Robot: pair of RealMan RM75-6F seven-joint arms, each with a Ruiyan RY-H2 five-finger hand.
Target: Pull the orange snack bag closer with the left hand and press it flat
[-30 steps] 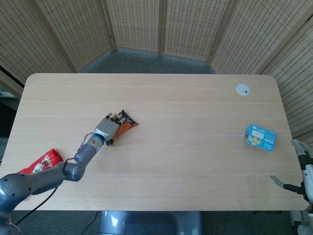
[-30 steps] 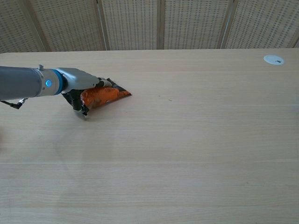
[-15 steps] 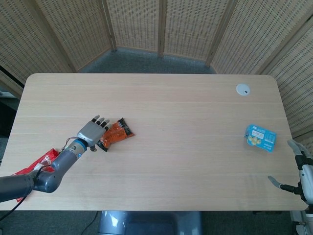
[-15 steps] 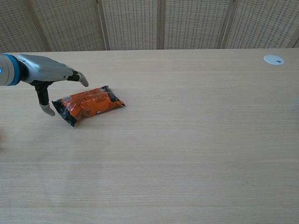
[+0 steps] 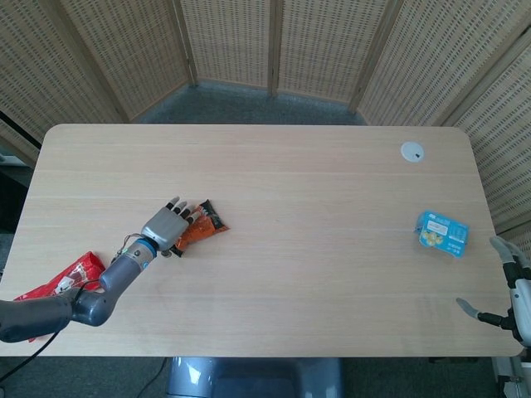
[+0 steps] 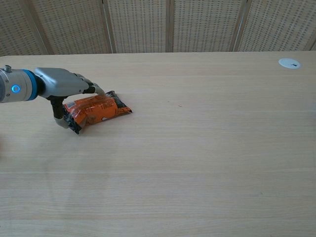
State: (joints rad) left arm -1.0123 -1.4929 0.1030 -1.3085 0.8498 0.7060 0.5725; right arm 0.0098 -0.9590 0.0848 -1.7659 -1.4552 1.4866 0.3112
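The orange snack bag (image 5: 203, 225) lies flat on the table (image 5: 299, 191), left of the middle; in the chest view the bag (image 6: 99, 109) shows its black ends. My left hand (image 5: 167, 225) reaches over the bag's left end with its fingers spread and stretched out. In the chest view the left hand (image 6: 66, 89) hovers just above or lightly on the bag, and its thumb (image 6: 59, 120) hangs down beside the bag's left edge. It holds nothing. My right hand (image 5: 510, 292) sits off the table's near right corner, fingers apart and empty.
A red snack bag (image 5: 68, 279) lies at the near left edge, partly under my left arm. A blue packet (image 5: 442, 233) sits at the right side. A small white disc (image 5: 412, 151) is set in the far right of the tabletop, also the disc (image 6: 289, 62).
A second ago my left hand lay on the bag and dragged it nearer. It then lifted off to the left. Now it has come back right, over the bag's left end.
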